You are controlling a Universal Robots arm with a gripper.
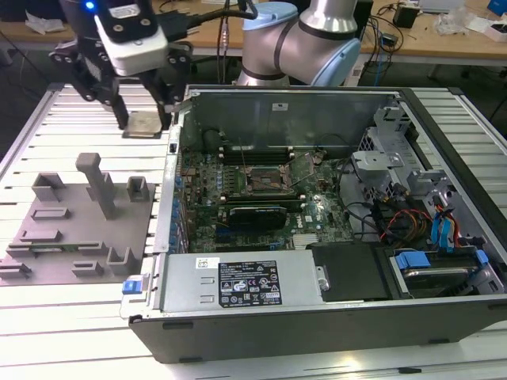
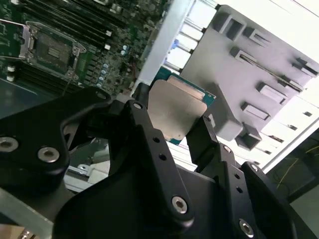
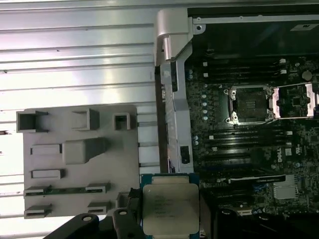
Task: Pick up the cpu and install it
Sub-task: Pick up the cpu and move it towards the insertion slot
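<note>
gripper (image 2: 174, 122) sits closest to the lens in both wrist views. its black fingers (image 2: 144, 124) are pinched on the cpu (image 2: 172, 112) by two opposite edges. silver lid faces the cameras, with a thin green rim showing along one side. the chip lies flat between the tips and looks lifted off the surface below.

in the exterior view the gripper (image 1: 145, 120) hangs near the far edge of the slatted metal table (image 1: 79, 332), toward the exterior view's left. the cpu (image 1: 146, 125) is between its tips, just outside the side wall of the open computer case (image 1: 356, 324).

grey fixture plate (image 1: 83, 229) with raised blocks and one tall post lies flat on the table, between the gripper and the table's near edge, just beside the case.

inside the case the green motherboard (image 1: 261, 206) lies flat. the socket (image 3: 247, 104) on it is bare, with its metal latch frame (image 3: 294, 99) swung open to one side. socket and held cpu are well apart.

power supply (image 1: 238, 281) with a white label runs along the case's near wall. silver and pale blue arm (image 1: 317, 32) stands behind the case at the table's far edge.
</note>
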